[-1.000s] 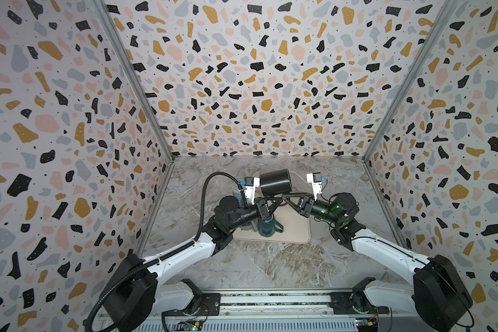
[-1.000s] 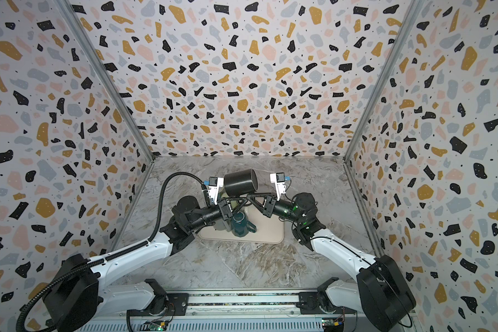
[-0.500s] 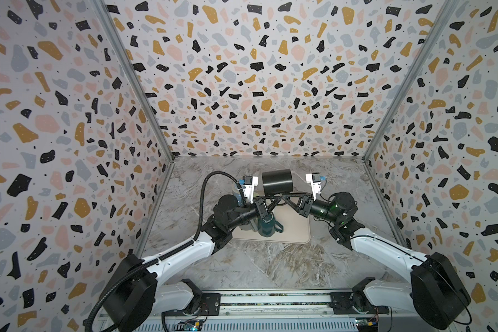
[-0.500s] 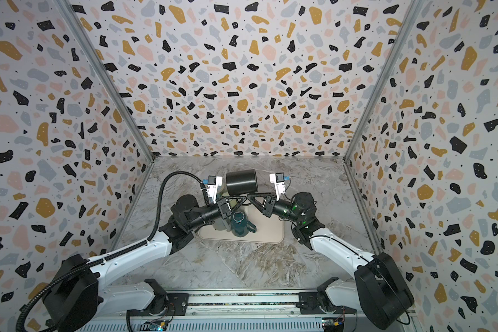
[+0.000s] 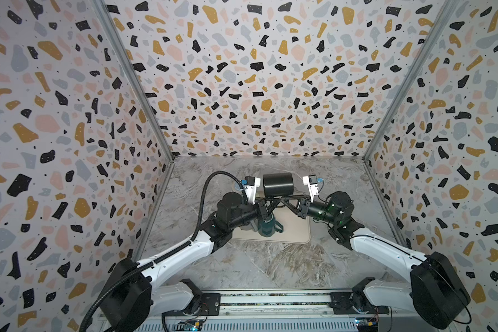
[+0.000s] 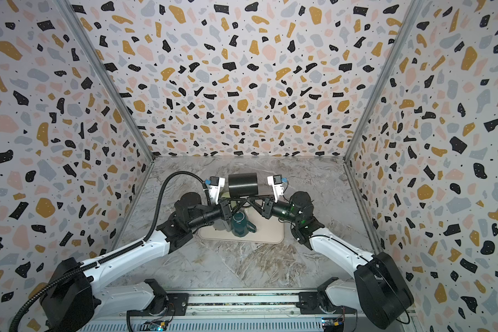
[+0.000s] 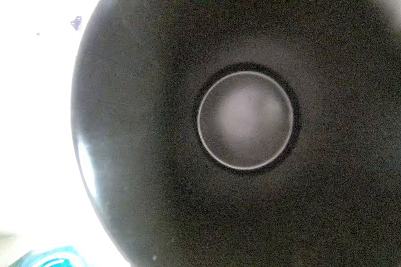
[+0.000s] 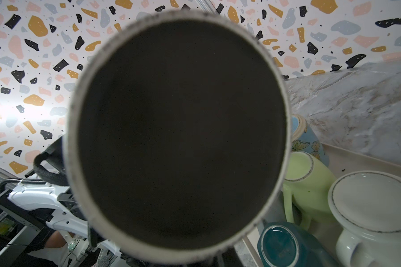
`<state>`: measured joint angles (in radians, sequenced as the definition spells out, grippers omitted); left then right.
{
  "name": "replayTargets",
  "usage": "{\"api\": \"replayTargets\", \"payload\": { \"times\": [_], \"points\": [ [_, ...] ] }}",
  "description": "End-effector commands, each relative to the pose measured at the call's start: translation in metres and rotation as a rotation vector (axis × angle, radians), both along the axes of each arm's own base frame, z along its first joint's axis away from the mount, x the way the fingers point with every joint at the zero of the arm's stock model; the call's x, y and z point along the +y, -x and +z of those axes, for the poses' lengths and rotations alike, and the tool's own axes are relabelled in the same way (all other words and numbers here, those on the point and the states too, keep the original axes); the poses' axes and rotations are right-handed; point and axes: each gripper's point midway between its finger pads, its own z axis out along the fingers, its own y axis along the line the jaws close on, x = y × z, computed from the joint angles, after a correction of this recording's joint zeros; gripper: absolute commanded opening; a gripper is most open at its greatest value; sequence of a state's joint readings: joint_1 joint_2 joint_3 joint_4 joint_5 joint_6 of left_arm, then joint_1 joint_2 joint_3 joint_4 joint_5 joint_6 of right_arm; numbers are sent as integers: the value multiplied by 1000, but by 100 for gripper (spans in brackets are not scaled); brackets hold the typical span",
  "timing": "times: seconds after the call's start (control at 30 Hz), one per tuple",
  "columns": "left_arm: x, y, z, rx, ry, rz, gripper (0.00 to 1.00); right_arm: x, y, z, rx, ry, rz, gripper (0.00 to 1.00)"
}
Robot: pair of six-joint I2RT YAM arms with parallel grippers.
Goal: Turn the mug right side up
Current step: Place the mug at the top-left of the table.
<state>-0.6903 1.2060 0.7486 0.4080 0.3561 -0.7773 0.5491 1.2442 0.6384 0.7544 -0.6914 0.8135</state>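
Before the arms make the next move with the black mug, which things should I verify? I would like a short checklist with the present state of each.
1. Black mug clear of the tray: ok, it hangs above it.
2. Left gripper shut on the mug from below: ok.
3. Right gripper grip: cannot tell; its tips reach the mug's underside, but the contact is hidden.
4. Mug right side up: not ok; it lies sideways, with its opening toward the right arm.
5. Bare tray area for landing: ok, beside the upturned teal mug.
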Motion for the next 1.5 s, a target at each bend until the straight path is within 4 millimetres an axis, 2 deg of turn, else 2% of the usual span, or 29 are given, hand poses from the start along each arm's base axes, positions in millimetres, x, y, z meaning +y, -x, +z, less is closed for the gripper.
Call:
{"api": "replayTargets", "payload": {
  "times": [0.0,0.17,0.33,0.67,0.93,1.1,1.17,1.23,1.47],
  "points": [
    [4,-7,61,-165,65,44,0,1,14,16,-60,-29,46,23],
    [9,-15,51,-137,-4,97,0,0,15,15,-63,-28,46,32],
    [6,-18,40,-100,-26,91,0,-1,17,13,-64,-37,48,40],
    [26,-35,27,-105,-218,214,0,-9,14,6,-63,-20,15,47],
    [38,-49,23,-118,-321,295,0,-18,3,-8,-63,109,-65,52],
    [46,-61,19,-114,-423,352,0,-31,1,-11,-68,180,-116,53],
    [56,-67,22,-125,-478,399,0,-40,-2,-16,-51,220,-158,54],
    [64,-72,25,-139,-518,442,0,-47,-4,-24,-32,261,-194,59],
    [94,-81,30,-151,-625,552,0,-84,-14,-55,69,342,-272,65]
  ]
}}
